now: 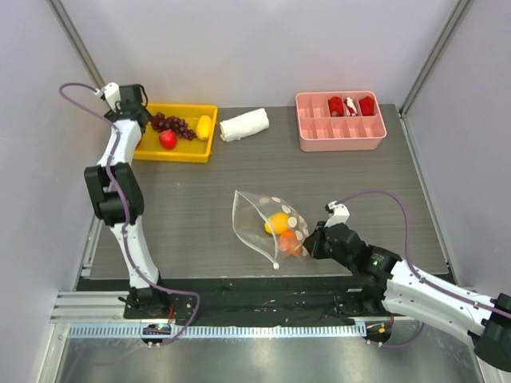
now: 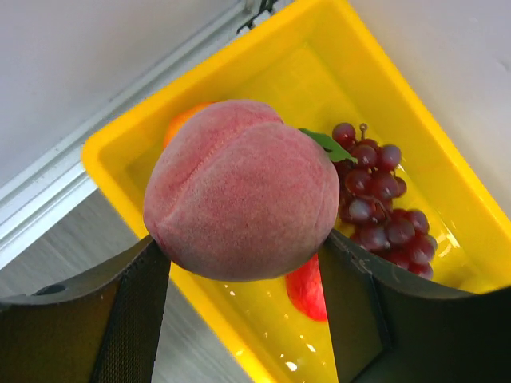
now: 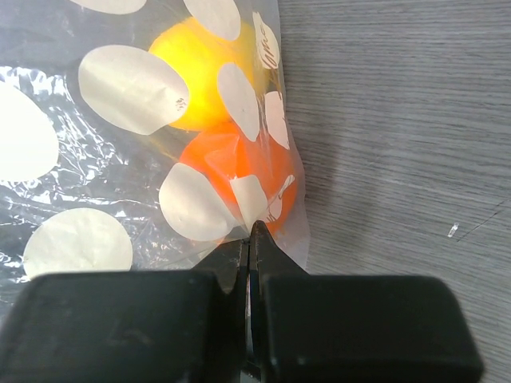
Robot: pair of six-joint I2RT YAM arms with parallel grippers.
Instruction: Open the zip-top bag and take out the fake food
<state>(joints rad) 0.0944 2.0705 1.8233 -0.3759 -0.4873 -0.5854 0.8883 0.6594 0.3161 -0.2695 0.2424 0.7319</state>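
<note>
l gripper (image 2: 241, 247) is out over the yellow bin (image 1: 188, 155) at the far-left back of the table (image 1: 200, 207). its jaws stand wide and clamp a pink-red fuzzy peach (image 2: 239, 187) between both pads, one on each side of the fruit. the peach hangs above the bin, not touching it.

in the bin below: purple grape bunch (image 2: 375, 199) along the right side, a red piece (image 2: 307, 291) just beside the grapes, and a yellow piece (image 1: 204, 126) at the bin's right end. an orange bit (image 2: 180, 124) peeks out behind the peach, prob another fruit, but it's mostly hidden.

r gripper (image 3: 251, 239) is low at the table's near-centre w/ jaws pressed fully together, pinching the edge of the zip-top bag (image 1: 255, 215). the bag gapes open, its pinched end held up off the table, clear plastic w/ pale dots, stretching up and left from the pinch. inside it sit 2 pieces: a yellow fruit (image 3: 192, 80) and an orange fruit (image 3: 231, 183), touching each other, the orange one right against the pinched corner.

a rolled white cloth (image 1: 244, 125) lies just right of the yellow bin. a pink divided tray (image 1: 339, 132) sits at the back right, w/ red items (image 1: 335, 105) in its rear compartments, well apart from the bag.
</note>
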